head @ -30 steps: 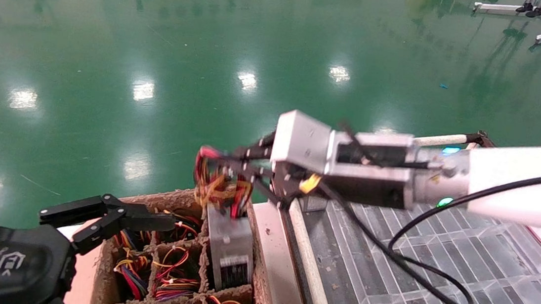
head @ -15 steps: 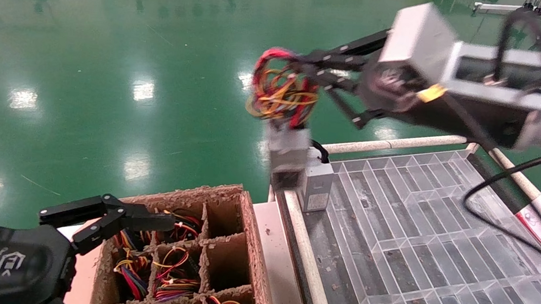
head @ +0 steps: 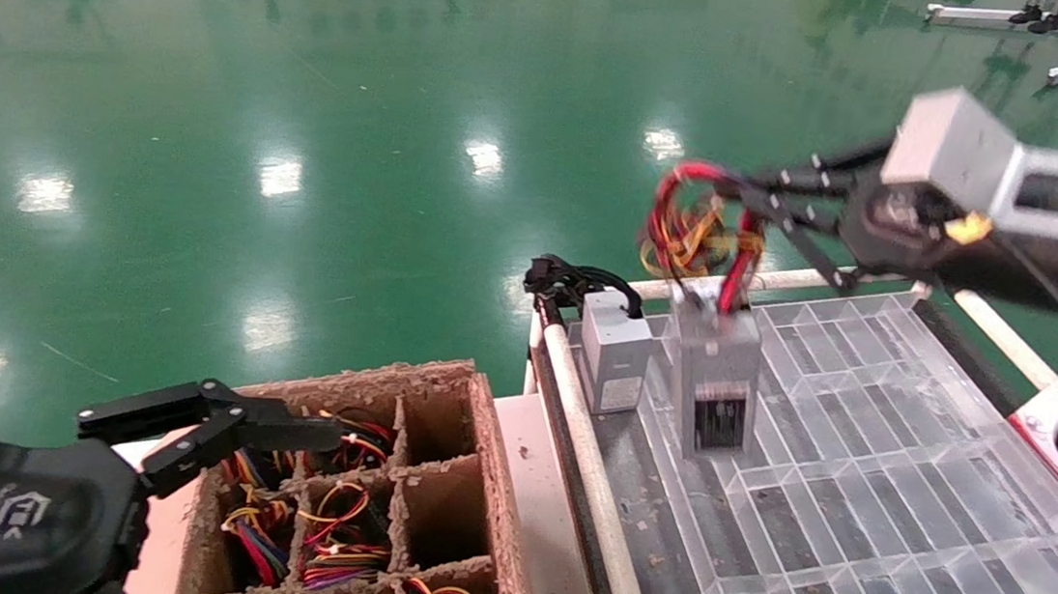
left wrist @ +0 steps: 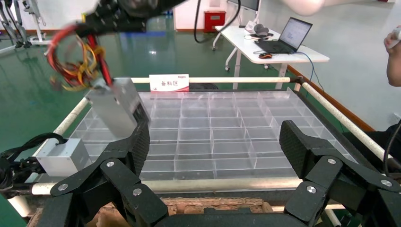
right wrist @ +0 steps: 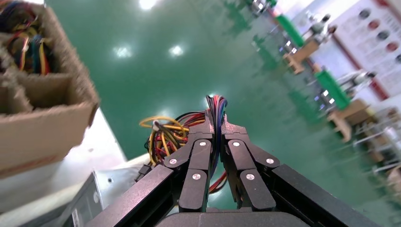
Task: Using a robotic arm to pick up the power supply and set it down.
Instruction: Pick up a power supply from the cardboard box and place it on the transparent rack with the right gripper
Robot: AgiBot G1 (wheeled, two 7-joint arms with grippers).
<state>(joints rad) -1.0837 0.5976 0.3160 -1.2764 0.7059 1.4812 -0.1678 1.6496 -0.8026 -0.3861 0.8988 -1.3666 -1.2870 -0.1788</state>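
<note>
The power supply, a grey metal box with a dark end label, hangs from its red, yellow and black wire bundle low over the far left part of the clear tray. The robotic arm's right gripper is shut on those wires, under its grey wrist block. In the right wrist view the gripper pinches the wires tight. The left wrist view shows the power supply tilted; whether it touches the tray cannot be told. The left gripper is parked open by the cardboard box.
A similar grey box with a black cable stands on the tray's far left corner, just left of the power supply. A brown cardboard box with compartments holding more wired units sits left of the tray. White rails edge the tray.
The right arm lifted the power supply out of the cardboard box, swung it up and right, and has now brought it over the tray beside the other grey box. The left arm stayed still.
</note>
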